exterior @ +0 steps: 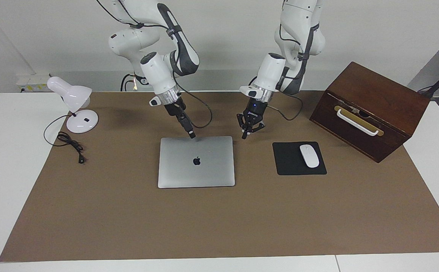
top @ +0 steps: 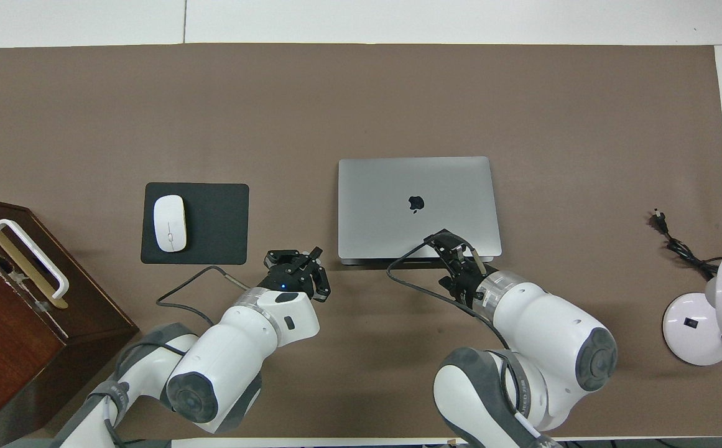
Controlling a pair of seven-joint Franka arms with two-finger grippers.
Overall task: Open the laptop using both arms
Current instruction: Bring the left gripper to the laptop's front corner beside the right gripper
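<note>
The silver-grey laptop lies closed on the brown mat, apple logo up; it also shows in the overhead view. My right gripper points down with its fingers apart. Its tip is at the laptop's edge nearest the robots, around the middle of that edge, and it shows in the overhead view too. My left gripper is shut and empty. It hangs just above the mat beside the laptop's near corner toward the left arm's end, apart from the laptop.
A black mouse pad with a white mouse lies beside the laptop toward the left arm's end. A wooden box with a white handle stands past it. A white desk lamp and its black cord sit at the right arm's end.
</note>
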